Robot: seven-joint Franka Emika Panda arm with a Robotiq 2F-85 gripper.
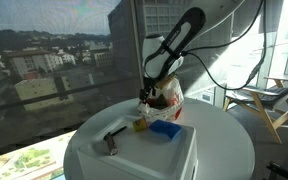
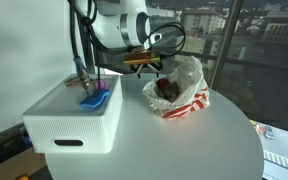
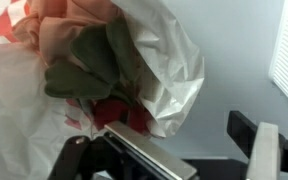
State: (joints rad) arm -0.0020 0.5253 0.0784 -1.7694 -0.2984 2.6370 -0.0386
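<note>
A crinkled white plastic bag (image 3: 154,60) with red and white print lies on the round white table (image 2: 184,150), its mouth open. Inside it sits a dull grey-green, soft-looking lump (image 3: 89,62) over something red. My gripper (image 3: 189,140) hangs just above and beside the bag's mouth, open, with nothing between its fingers. One finger (image 3: 149,158) lies close against the bag's edge and the other (image 3: 246,128) is over bare table. Both exterior views show the gripper (image 1: 149,97) (image 2: 144,62) right at the bag (image 1: 167,97) (image 2: 176,90).
A white box (image 2: 69,125) stands on the table beside the bag, with a blue object (image 2: 94,99) (image 1: 166,129) on top. A black tool (image 1: 112,136) and a small yellow piece (image 1: 141,125) also lie on the box. Windows surround the table; a chair (image 1: 264,100) stands behind.
</note>
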